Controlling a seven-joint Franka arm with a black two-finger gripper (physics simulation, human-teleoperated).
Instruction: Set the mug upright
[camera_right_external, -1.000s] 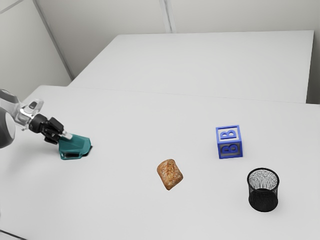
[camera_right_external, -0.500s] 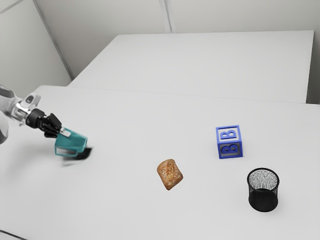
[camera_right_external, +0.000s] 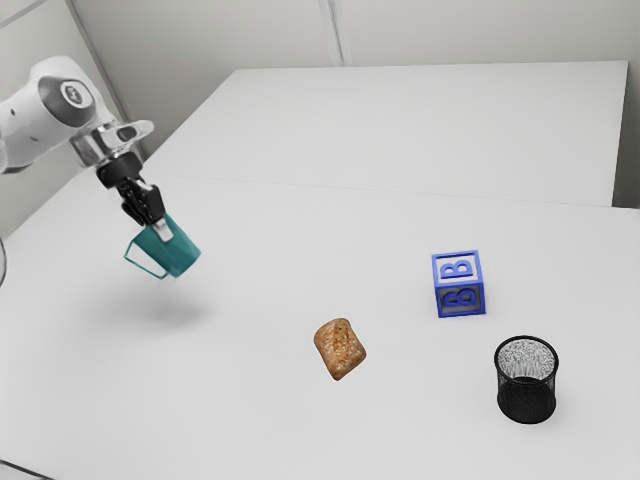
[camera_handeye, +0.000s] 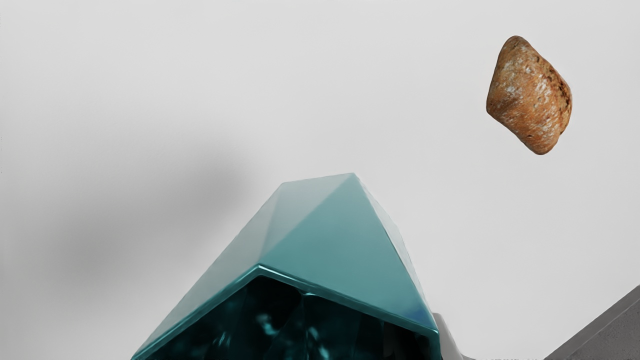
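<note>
Table (camera_right_external: 260, 410) lay below the gripper (camera_right_external: 163, 232), apart from the load; a soft shadow showed on it. The arm (camera_right_external: 45, 110) reached over from the exterior view's left and sloped down to the wrist. Mug (camera_right_external: 172, 248): airborne at the fingertips, not upright; long axis oblique, mouth (camera_handeye: 259, 268) back toward the hand, base (camera_right_external: 184, 269) lower and farther out from the gripper, handle (camera_right_external: 145, 268) on the exterior view's left. I judged that remaining tilt the deciding relation: base to come squarely under mouth before any set-down. Gripper closed on the mug, pitched obliquely downward, so I expected wrist rotation to correct it.
</note>
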